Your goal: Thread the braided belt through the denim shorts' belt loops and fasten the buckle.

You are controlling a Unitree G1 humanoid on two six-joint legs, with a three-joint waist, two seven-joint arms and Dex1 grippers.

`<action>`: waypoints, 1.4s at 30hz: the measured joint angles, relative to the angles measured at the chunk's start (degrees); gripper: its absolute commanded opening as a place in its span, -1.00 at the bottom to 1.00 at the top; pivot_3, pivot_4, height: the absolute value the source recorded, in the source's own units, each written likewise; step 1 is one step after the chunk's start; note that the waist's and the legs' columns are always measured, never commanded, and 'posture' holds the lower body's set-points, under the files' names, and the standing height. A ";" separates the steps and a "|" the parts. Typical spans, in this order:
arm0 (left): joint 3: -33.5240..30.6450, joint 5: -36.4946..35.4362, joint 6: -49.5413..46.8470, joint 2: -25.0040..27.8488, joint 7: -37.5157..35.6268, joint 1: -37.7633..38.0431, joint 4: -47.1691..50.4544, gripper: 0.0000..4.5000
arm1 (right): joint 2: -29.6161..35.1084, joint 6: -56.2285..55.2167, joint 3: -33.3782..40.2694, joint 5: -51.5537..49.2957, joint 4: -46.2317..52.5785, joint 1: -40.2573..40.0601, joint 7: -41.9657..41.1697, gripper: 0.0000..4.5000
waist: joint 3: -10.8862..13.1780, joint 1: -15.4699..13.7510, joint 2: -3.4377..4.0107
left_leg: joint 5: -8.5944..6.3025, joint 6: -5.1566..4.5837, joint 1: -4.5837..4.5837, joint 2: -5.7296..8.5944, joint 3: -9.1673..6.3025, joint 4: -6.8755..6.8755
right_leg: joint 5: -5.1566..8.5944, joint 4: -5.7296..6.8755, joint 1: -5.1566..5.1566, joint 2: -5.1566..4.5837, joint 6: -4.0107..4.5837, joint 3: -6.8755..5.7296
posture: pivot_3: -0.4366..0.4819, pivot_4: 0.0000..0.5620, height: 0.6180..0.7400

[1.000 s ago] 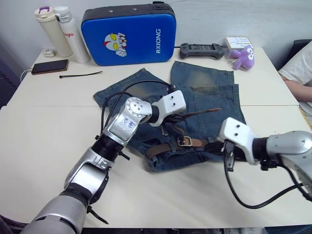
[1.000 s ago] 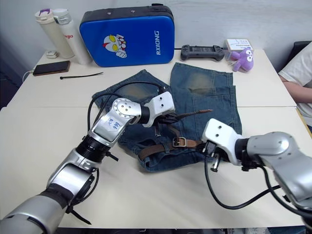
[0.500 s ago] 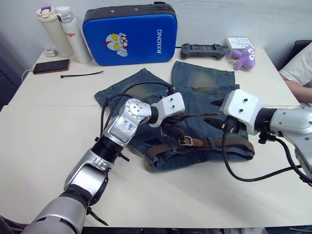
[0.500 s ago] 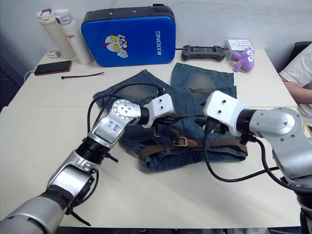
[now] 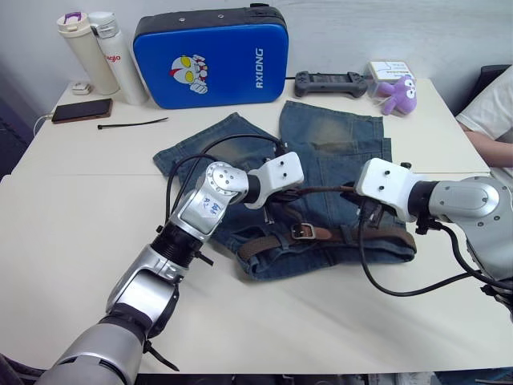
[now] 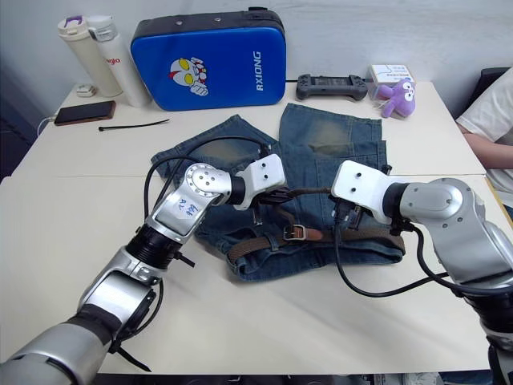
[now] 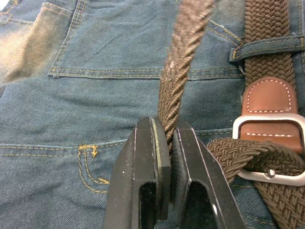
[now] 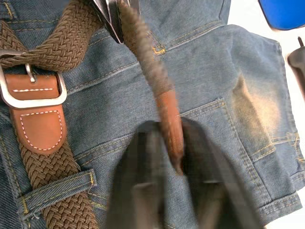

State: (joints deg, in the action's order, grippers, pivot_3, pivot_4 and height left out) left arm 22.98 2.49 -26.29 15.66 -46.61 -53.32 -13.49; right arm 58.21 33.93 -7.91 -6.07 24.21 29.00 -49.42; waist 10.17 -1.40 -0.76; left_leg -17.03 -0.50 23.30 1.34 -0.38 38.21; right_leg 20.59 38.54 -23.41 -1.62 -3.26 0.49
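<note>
The two black fingers of the left gripper (image 7: pixel 164 157) are clenched on the free end of the long dark brown braided belt (image 7: pixel 183 62), holding the strap between the pads above the cloth. The right gripper (image 8: pixel 169 157) has its fingers on both sides of the tan leather tip (image 8: pixel 170 121) of the same strap; they are still closing on it, so I judge that only the left gripper is grasping this loose end yet.

The faded blue denim shorts (image 5: pixel 337 152) lie flat on the pale worktop (image 5: pixel 72 208), with the waistband towards the robot. The belt runs along the waistband and passes under at least one narrow blue denim belt loop (image 7: pixel 267 46), so the threading seems mostly done. The square silver metal buckle (image 7: pixel 271 148) lies on the waistband just beside the left fingers, and the braided strap already goes through its frame, with the prong over the weave. I think what is left is to pull the free end tight and lay it flat. I cannot tell if the prong really sits in the braid.
</note>
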 measured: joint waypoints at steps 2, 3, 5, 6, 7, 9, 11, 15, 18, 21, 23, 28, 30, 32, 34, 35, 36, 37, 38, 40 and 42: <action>-0.89 -0.48 -0.56 -0.41 0.02 -0.16 -0.31 -0.20 | -0.19 -0.03 0.01 0.15 0.00 0.00 0.01 -1.00 | 0.00 0.02 0.00 | 0.00 0.00 0.00 0.00 0.00 0.02 | 0.00 0.01 0.00 0.00 0.00 0.00 | -0.05 -0.47 1.00; -1.63 -0.86 -0.71 -0.76 0.01 -0.35 -0.49 0.01 | -0.29 -0.03 0.02 0.15 0.01 0.00 0.00 -1.00 | 0.00 0.01 0.00 | 0.00 0.00 0.00 0.00 0.00 0.02 | 0.00 0.03 0.00 0.00 0.00 0.00 | -0.05 -0.47 1.00; -1.92 -0.90 0.28 -1.04 0.42 -1.36 -0.91 0.36 | -0.31 0.32 0.13 0.07 0.30 0.00 -0.32 -1.00 | 0.00 0.00 0.00 | 0.00 0.00 0.00 0.00 0.00 0.04 | 0.00 0.04 0.00 0.00 0.00 0.00 | -0.05 -0.47 1.00; -2.10 -0.84 0.99 -1.29 0.67 -1.75 -0.98 0.54 | -0.31 0.67 0.15 0.00 0.47 0.00 -0.52 -1.00 | 0.00 0.00 0.00 | 0.00 0.00 0.00 0.00 0.00 0.04 | 0.00 0.05 0.00 0.00 0.00 0.00 | -0.05 -0.47 1.00; -2.16 -0.83 1.44 -1.51 0.72 -2.03 -1.03 0.72 | -0.31 1.12 0.17 -0.11 0.56 0.00 -0.66 -1.00 | 0.00 0.00 0.00 | 0.00 0.00 0.00 0.00 0.01 0.05 | 0.00 0.05 0.00 0.00 0.00 0.00 | -0.05 -0.47 1.00; -2.19 -0.83 2.20 -2.32 0.80 -2.46 -1.23 0.72 | -0.31 1.94 0.37 -0.57 1.14 0.00 -0.93 -1.00 | 0.00 -0.02 0.00 | 0.00 0.00 0.00 0.00 0.01 0.05 | 0.00 0.06 0.00 0.00 0.00 0.00 | -0.05 -0.47 1.00; -2.18 -0.83 3.02 -3.78 0.91 -2.95 -2.56 0.72 | -0.42 2.80 0.57 -0.89 2.25 0.13 -1.02 -1.00 | 0.00 -0.02 0.00 | 0.00 0.00 0.00 0.00 0.01 0.07 | 0.00 0.08 0.00 0.00 0.00 0.00 | -0.05 -0.47 1.00; -2.08 -0.72 3.98 -4.72 0.80 -3.13 -4.26 0.61 | -0.78 3.78 0.61 -1.09 2.70 0.56 -1.02 -1.00 | 0.00 0.07 0.00 | 0.00 0.01 -0.01 0.00 0.04 0.08 | 0.00 0.15 -0.02 0.02 0.00 0.02 | -0.05 -0.47 1.00; -2.08 -0.71 4.09 -5.32 0.65 -3.37 -5.37 0.16 | -1.05 3.95 0.61 -1.09 2.70 0.56 -0.95 -1.00 | 0.00 0.01 0.00 | 0.00 0.01 -0.01 0.00 0.05 0.11 | 0.00 0.16 -0.02 0.01 0.00 0.03 | -0.05 -0.47 1.00; -2.12 -0.74 4.07 -5.53 0.45 -3.43 -5.61 -0.43 | -1.24 4.13 0.65 -1.08 2.69 0.55 -0.83 -1.00 | 0.00 0.02 0.00 | 0.00 0.01 -0.01 0.00 0.05 0.12 | 0.00 0.18 -0.03 0.01 0.00 0.03 | -0.05 -0.47 1.00; -2.25 -1.12 4.10 -5.96 0.29 -3.58 -6.07 -0.83 | -1.24 4.13 1.18 -1.00 2.66 0.51 -0.35 -1.00 | 0.00 0.00 0.00 | 0.00 0.01 -0.01 0.00 0.05 0.14 | 0.00 0.20 -0.03 0.01 0.00 0.03 | -0.05 -0.47 1.00; -2.59 -2.14 3.94 -6.69 -0.12 -3.98 -7.21 -0.99 | -1.24 3.74 2.00 -0.84 2.50 -0.15 0.16 -1.00 | 0.00 0.03 0.00 | 0.00 0.01 -0.01 0.00 0.05 0.19 | 0.00 0.24 -0.03 0.01 0.00 0.03 | -0.05 -0.47 1.00; -2.67 -2.34 3.72 -6.74 -0.44 -3.99 -7.44 -0.99 | -1.24 3.74 2.01 -0.83 2.51 -0.35 0.16 -1.00 | 0.00 0.05 0.00 | 0.00 0.01 -0.01 0.00 0.06 0.21 | 0.00 0.27 -0.04 0.01 0.00 0.04 | -0.05 -0.47 1.00; -2.67 -2.42 3.69 -6.70 -0.53 -3.99 -7.50 -0.99 | -1.24 3.70 2.05 -0.86 2.54 -0.48 0.18 -1.00 | 0.00 0.03 0.00 | 0.00 0.01 -0.01 0.00 0.06 0.25 | 0.00 0.30 -0.04 0.01 0.00 0.04 | -0.05 -0.47 1.00; -2.69 -2.44 3.74 -6.44 -0.50 -3.99 -7.49 -1.00 | -1.20 3.80 2.84 -1.43 2.77 -1.35 -0.20 -0.45 | 0.00 -0.01 0.00 | 0.00 0.00 0.00 0.00 0.06 0.30 | 0.00 0.32 -0.03 0.01 0.00 0.04 | -0.05 -0.47 1.00; -2.29 -1.53 5.04 -5.42 -0.33 -3.99 -7.46 -1.00 | -0.68 4.00 3.63 -2.05 2.98 -2.35 -0.97 -0.23 | 0.00 -0.01 0.00 | 0.00 0.00 0.00 0.00 0.06 0.31 | 0.00 0.33 -0.04 0.01 0.00 0.04 | -0.05 -0.47 1.00; -1.51 0.08 7.27 -3.83 -0.16 -3.98 -7.47 -1.00 | 0.23 4.19 4.03 -2.41 3.33 -3.44 -1.77 -0.03 | 0.00 0.03 0.00 | 0.00 0.00 0.00 0.00 0.07 0.32 | 0.00 0.34 -0.04 0.02 0.00 0.04 | -0.05 -0.47 1.00; -1.26 2.01 9.36 -1.71 0.58 -3.90 -7.53 -1.00 | 1.69 4.68 4.74 -3.01 4.26 -5.35 -2.95 0.26 | 0.00 0.11 0.01 | 0.00 0.00 -0.01 0.00 0.09 0.30 | 0.00 0.35 -0.04 0.04 0.00 0.06 | -0.05 -0.47 1.00; -1.34 2.51 9.92 -1.08 0.88 -3.84 -7.55 -1.00 | 1.99 4.95 4.84 -3.26 4.58 -5.96 -3.45 0.39 | 0.00 0.16 0.01 | 0.00 0.00 -0.02 -0.01 0.09 0.32 | 0.00 0.39 -0.04 0.05 0.00 0.08 | -0.05 -0.47 1.00; -2.42 2.64 9.76 -0.95 1.80 -3.70 -7.68 -1.00 | 2.14 5.29 5.88 -4.46 7.00 -8.51 -4.38 0.85 | -0.01 -0.03 0.01 | -0.02 -0.03 0.00 -0.02 0.08 0.44 | 0.00 0.42 -0.03 0.05 0.00 0.06 | -0.05 -0.47 1.00; -2.57 2.71 9.66 -1.37 2.17 -3.69 -7.80 -1.00 | 2.14 4.75 5.82 -4.52 9.38 -10.27 -4.33 0.97 | -0.01 -0.07 0.01 | -0.05 -0.09 0.03 -0.01 0.07 0.54 | 0.00 0.43 -0.01 0.03 0.00 0.06 | -0.05 -0.47 1.00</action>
State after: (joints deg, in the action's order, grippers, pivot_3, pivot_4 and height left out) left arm 20.41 5.19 -16.63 14.29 -44.44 -57.01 -21.30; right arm 60.35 38.67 -2.09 -10.59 33.59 18.73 -53.75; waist 10.16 -1.47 -0.75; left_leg -17.09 -0.59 23.32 1.32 -0.30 38.75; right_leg 20.59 38.97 -23.43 -1.59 -3.26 0.55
